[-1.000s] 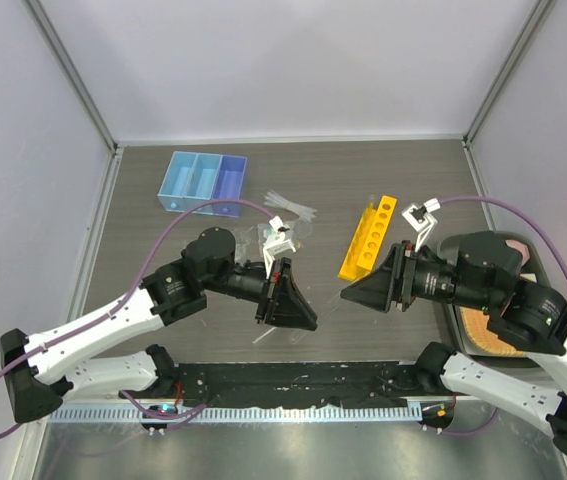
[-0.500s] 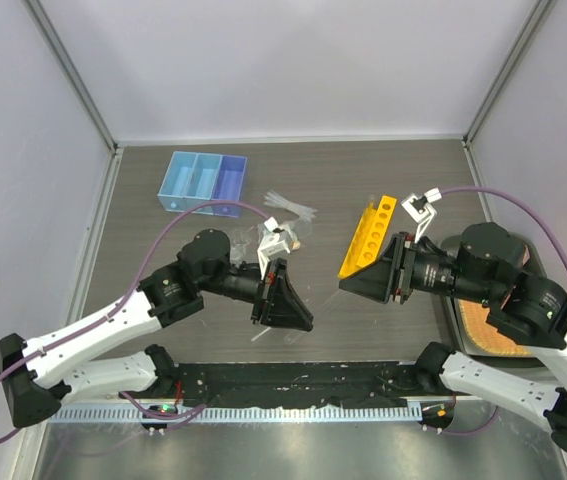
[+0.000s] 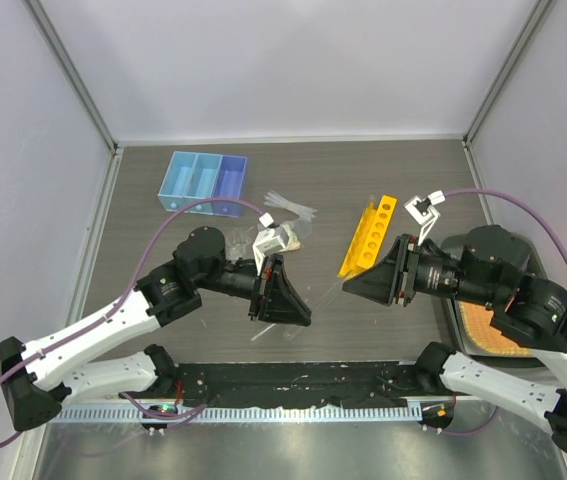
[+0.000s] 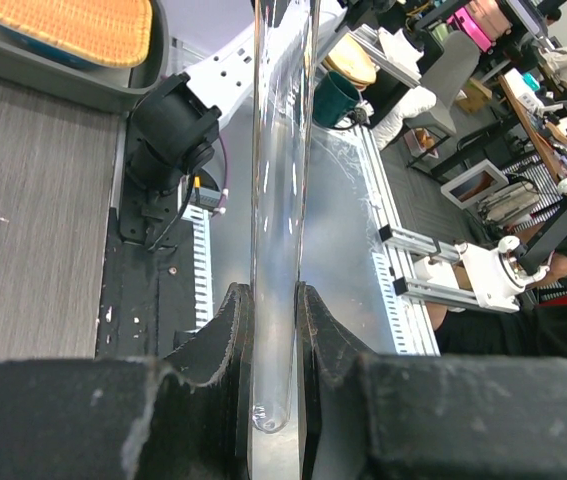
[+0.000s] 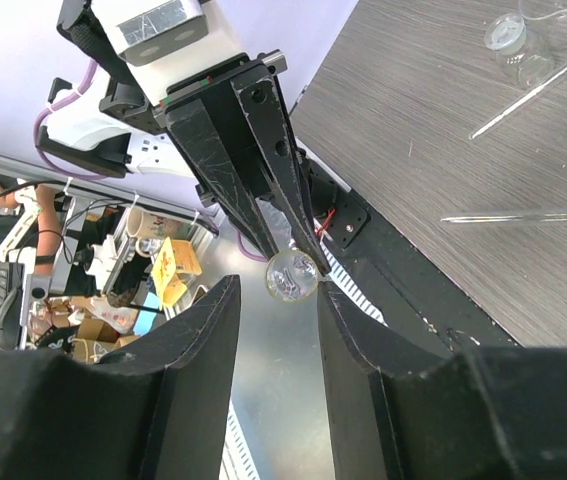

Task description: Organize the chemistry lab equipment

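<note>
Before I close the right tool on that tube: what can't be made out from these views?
Left wrist: the test tube held in the left tool runs off the top edge; its far end is unseen.
Right wrist: only the tube's round end shows; contact with the right tool is unclear.
Top: the tube is too thin and clear to trace.

The top camera looks down from above and behind both arm bases, far enough back to take in the whole table (image 3: pixel 383 170), with the left gripper (image 3: pixel 306 321) and right gripper (image 3: pixel 347 292) facing tip to tip. The left wrist camera sits close behind its fingers (image 4: pixel 225 330), looking along the clear tube (image 4: pixel 281 180) toward the right arm's base (image 4: pixel 168 125). The right wrist camera looks between its own fingers at the left gripper's tips, so both wrist views share that tube, one sidelong and one end-on.
</note>
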Controlling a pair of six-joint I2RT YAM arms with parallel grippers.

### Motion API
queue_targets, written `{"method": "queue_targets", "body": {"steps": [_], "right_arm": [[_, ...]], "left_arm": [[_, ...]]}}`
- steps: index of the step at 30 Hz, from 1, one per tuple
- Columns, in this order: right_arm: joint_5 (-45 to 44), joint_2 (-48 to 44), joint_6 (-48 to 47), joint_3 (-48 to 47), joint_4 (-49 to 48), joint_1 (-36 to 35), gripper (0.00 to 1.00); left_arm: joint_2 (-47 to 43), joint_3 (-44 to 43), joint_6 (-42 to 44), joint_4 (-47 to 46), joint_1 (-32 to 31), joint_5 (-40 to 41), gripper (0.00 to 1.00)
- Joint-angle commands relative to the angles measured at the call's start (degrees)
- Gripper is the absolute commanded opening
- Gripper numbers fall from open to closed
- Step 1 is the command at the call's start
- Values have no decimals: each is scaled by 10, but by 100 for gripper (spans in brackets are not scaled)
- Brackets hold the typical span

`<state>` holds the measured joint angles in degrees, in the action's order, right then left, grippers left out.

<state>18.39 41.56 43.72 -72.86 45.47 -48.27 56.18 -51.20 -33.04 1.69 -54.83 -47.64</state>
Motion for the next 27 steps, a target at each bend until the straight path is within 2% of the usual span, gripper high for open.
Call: {"method": "queue_targets", "body": {"steps": [1,9,16,19,20,21,22,23,26,27], "right_arm": [[10,17,-8,-19,-28,-2,43],[2,37,-22,-40,-23,-2,40],[-1,39,-23,-47,-15,-2,18],[-2,38,-25,-47,-10,-2,11],[-5,38,-24,-49,-8,-2,10],[-8,39,-27,-51,-5,-2,9],[-19,40,-29,-53,3,-2,8],[-26,40,-32,-57,7,-2,8],[-80,55,-53,-82,43,-2,7],[-111,62,-62,-93,58,-2,7]], "left_arm": [[-13,4,-12,-40,2,-18,0],[-19,8,-12,-38,2,-19,0],[-20,10,-8,-31,2,-12,0],[-19,8,-5,-26,3,-6,0],[-19,4,-4,-19,4,7,6],[-15,1,-3,-19,4,11,19],[-13,-2,-2,8,6,22,63],[-10,-15,-1,24,8,52,97],[3,-64,8,103,10,104,100],[13,-83,11,131,10,162,100]]}}
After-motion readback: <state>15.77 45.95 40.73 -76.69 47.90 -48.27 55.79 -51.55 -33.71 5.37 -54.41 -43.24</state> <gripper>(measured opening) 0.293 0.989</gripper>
